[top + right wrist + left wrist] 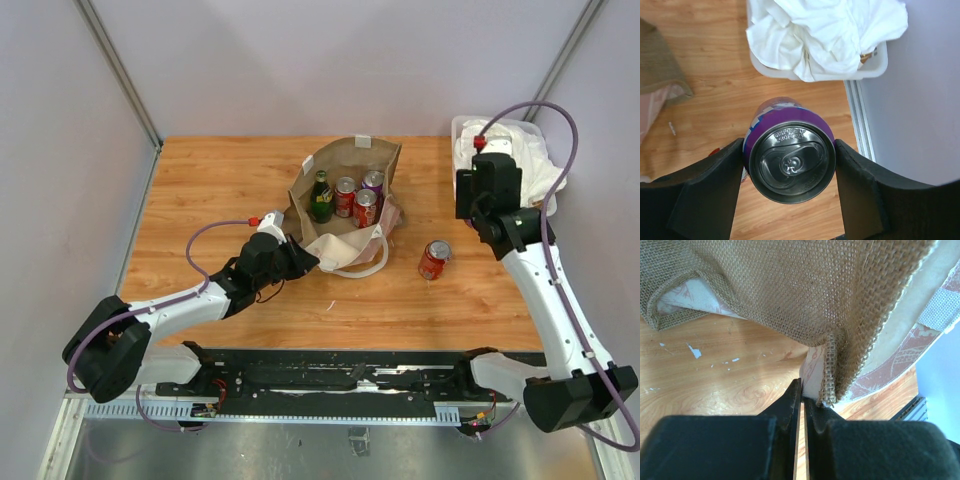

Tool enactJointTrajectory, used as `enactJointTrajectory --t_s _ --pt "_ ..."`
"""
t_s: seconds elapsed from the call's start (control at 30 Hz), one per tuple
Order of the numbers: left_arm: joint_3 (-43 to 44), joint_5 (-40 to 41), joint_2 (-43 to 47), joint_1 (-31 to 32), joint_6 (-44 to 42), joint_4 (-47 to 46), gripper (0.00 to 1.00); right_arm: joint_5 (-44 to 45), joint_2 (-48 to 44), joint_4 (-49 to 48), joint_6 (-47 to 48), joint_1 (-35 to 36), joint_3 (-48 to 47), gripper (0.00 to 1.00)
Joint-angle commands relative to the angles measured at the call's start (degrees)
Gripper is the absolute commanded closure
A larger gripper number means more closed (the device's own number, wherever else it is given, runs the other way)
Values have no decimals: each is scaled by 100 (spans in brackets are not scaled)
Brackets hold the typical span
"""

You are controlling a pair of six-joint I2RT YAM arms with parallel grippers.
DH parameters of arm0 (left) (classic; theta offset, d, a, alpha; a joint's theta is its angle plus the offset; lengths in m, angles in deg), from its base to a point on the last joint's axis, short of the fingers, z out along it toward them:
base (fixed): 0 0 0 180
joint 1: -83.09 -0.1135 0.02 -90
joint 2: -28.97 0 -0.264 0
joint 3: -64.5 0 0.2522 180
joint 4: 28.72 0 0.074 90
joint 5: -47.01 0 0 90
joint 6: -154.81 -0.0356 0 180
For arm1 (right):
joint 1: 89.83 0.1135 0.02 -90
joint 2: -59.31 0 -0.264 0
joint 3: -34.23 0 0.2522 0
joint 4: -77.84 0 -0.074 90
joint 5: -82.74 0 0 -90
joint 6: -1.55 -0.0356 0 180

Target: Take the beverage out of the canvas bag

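Top external: my left arm lies low, stretched across table (pixel 200 170) to near-left corner of canvas bag (pixel 345 160). Left pincer (pixel 303 260) narrow, clamped on bag's woven edge. Bag mid-table, green bottle (pixel 320 197) and cans (pixel 356 202) inside. Red can (pixel 434 259) on table right of bag. My right arm raised beside cloth bin (pixel 460 125). Right pincer (pixel 488 190) half-wide, gripping purple can (pixel 790 160) by its sides, clear of bag.

We see a tan-brown woven canvas bag (pixel 350 155) with white handles (pixel 360 271) and a pale panel (pixel 892 366) with reddish print. In it are a green bottle (pixel 320 197) and two red cans (pixel 345 197). Another red can (pixel 434 260) is on the orange-brown, wood-grain table (pixel 220 180). The purple can (pixel 790 160) has a silver top. The cloths (pixel 825 35) are white.
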Motion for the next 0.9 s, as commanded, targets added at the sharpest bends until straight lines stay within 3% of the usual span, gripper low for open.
enactJointTrajectory --t_s 0.0,0.33,0.6,0.87 --pt "-17 -7 -75 60 -128 257 92 -443 -379 -461 -432 -599 369 99" --pt "-27 -33 -92 58 -133 222 92 -1055 -193 -744 -863 -1305 1453 99" --pt "-58 -38 -76 62 -135 224 92 -1208 -81 -1229 -996 -1372 2234 99" --pt "-79 -42 -67 58 -126 223 92 -1061 243 -1275 -956 -1430 2375 99"
